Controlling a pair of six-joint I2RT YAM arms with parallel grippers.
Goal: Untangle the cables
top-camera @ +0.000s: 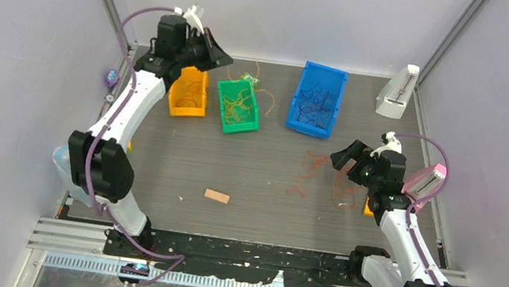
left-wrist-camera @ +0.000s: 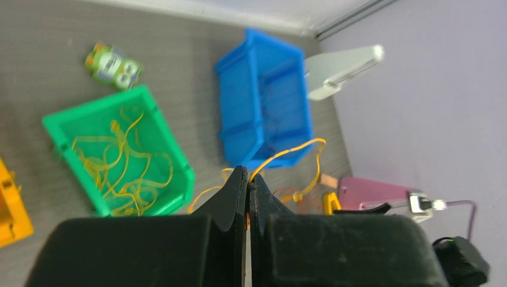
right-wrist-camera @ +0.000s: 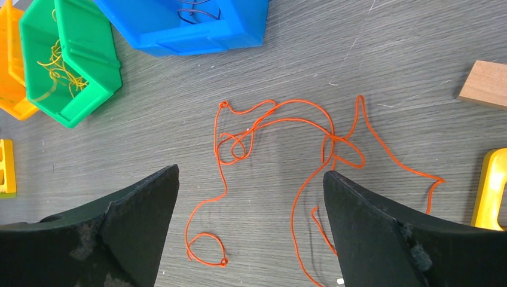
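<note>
My left gripper [top-camera: 222, 55] hangs high at the far left, above the orange bin [top-camera: 202, 95]. It is shut on a yellow cable [left-wrist-camera: 299, 146], which arcs out from the tips [left-wrist-camera: 248, 177] and dangles down. More yellow cables [left-wrist-camera: 119, 161] lie in the green bin [left-wrist-camera: 95, 109]. Dark cables [top-camera: 314, 107] fill the blue bin [top-camera: 322, 69]. Loose orange-red cables [right-wrist-camera: 269, 122] sprawl tangled on the table. My right gripper [right-wrist-camera: 251, 173] hovers just over them, open, with nothing between its fingers [right-wrist-camera: 140, 203].
A wooden block [top-camera: 216, 196] lies mid-table, and another [right-wrist-camera: 485, 84] lies beyond the orange-red tangle. A yellow block [right-wrist-camera: 493, 185] sits at its right. A white stand [top-camera: 398, 92] is at the far right corner. A small green object [left-wrist-camera: 113, 64] lies behind the green bin.
</note>
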